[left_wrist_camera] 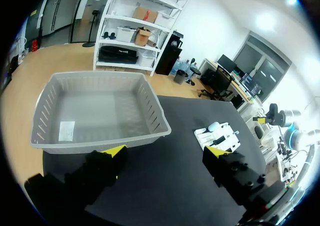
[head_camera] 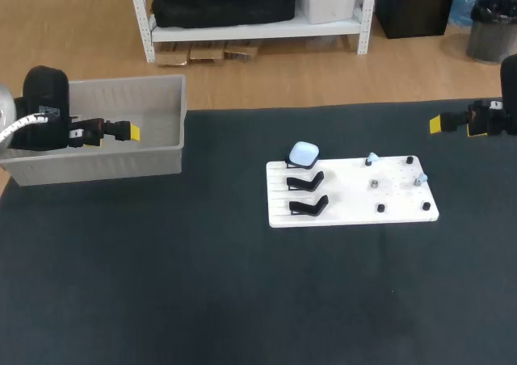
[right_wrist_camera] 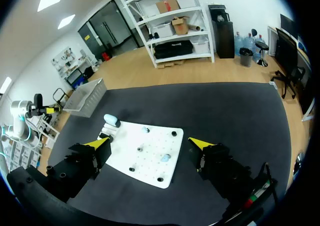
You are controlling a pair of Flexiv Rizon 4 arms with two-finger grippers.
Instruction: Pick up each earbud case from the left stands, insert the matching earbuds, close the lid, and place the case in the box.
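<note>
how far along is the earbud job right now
Done: nothing visible; the box holds no case. In hand: nothing; the left gripper and right gripper hang with jaws open, empty. To do: one case on its stand, earbuds on the board.

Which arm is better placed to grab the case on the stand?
Probably left: the open left gripper faces the case on the board's left edge; the right gripper would reach over the pegs.

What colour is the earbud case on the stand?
The earbud case is pale blue, clearest in the head view.
</note>
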